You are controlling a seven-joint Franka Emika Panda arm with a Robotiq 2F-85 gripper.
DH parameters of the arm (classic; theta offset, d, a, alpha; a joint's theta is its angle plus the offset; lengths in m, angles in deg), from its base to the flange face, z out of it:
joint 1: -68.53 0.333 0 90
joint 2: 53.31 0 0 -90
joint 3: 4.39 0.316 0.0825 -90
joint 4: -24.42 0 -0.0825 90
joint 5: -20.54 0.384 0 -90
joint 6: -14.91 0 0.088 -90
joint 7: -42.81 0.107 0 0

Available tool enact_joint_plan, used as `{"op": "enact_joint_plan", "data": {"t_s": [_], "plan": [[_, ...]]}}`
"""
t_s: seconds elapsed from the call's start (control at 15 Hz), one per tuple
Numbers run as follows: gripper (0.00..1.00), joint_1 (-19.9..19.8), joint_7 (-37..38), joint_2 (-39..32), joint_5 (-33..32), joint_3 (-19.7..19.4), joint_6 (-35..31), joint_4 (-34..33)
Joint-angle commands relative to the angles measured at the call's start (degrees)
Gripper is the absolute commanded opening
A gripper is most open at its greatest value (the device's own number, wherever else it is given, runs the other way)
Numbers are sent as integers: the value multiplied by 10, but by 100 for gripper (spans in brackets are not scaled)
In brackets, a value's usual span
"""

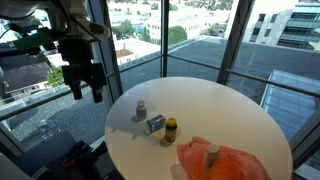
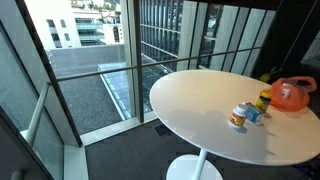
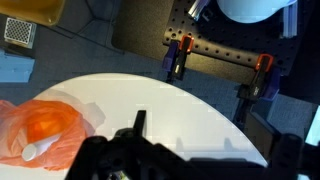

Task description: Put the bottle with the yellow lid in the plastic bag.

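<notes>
The bottle with the yellow lid (image 1: 171,128) stands upright on the round white table (image 1: 225,105), beside a small blue-and-white item (image 1: 155,123). It also shows in an exterior view (image 2: 263,101). The orange plastic bag (image 1: 222,160) lies at the table's near edge with a white object inside, and shows in an exterior view (image 2: 292,95) and at the left of the wrist view (image 3: 40,130). My gripper (image 1: 85,90) hangs open and empty high above the table near its left edge, apart from all objects. The wrist view (image 3: 200,140) shows only bare table under the jaws; the bottle just shows at the bottom edge of that view.
A small bottle with a pale lid (image 1: 141,108) stands left of the blue-and-white item, and shows in an exterior view (image 2: 238,116). Glass walls with dark frames (image 1: 160,40) surround the table. A dark perforated base with orange clamps (image 3: 215,55) sits on a raised stand.
</notes>
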Motion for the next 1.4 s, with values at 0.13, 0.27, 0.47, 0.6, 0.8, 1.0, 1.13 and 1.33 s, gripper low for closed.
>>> {"op": "enact_joint_plan", "data": {"t_s": [0.13,0.27,0.47,0.6,0.8,1.0,1.13,1.33], "plan": [[100,14,17,-53,50,-18,-23,-56],[100,10,25,-76,69,-22,-37,-76],[100,0,37,-115,91,-33,-54,-112],[100,-7,50,-146,105,-40,-81,-134],[100,-18,68,-196,120,-48,-126,-159],[100,-33,83,-246,123,-54,-174,-176],[100,-44,95,-279,118,-58,-195,-188],[100,-58,108,-320,114,-66,-229,-197]]}}
